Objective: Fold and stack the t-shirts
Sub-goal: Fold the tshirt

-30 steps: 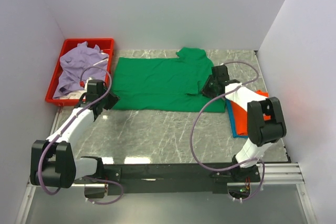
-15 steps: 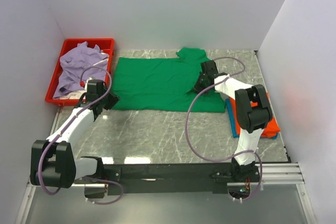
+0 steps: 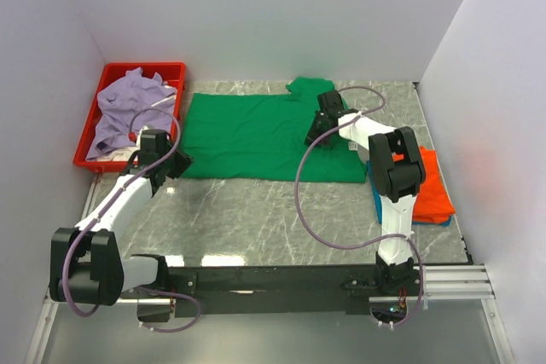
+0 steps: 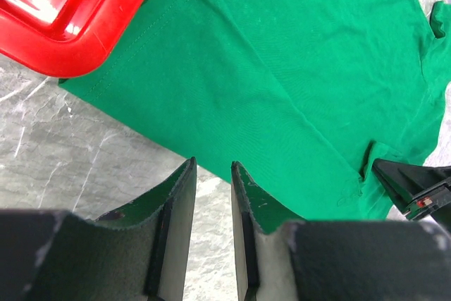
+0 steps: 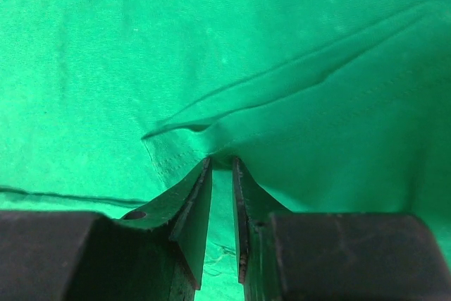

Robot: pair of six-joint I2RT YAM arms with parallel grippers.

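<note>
White walls box in a grey marbled table [image 3: 256, 210], and spread flat across its far half lies the green t-shirt [image 3: 247, 134], the biggest thing out here, its collar end bunched up at the far right. At far left sits the red tray [image 3: 145, 66] with a lavender shirt [image 3: 124, 108] heaped in it, and what lies under that heap is hidden. Over on the right edge there's a folded orange shirt [image 3: 431, 189] on a blue one [image 3: 426, 222], but the right arm covers most of that pile. Now the left gripper [image 4: 213, 166]: it hovers at the near-left hem of the green t-shirt, fingers [image 4: 180, 195] set narrow, bare marble showing between them, and the tips are clear of the cloth. The right gripper [image 5: 222, 161] is down on the shirt near the sleeve, jaws almost closed, and whether any cloth is pinched between them is hard to say; the wrist view is all green, but the gap between the fingertips is visible.
</note>
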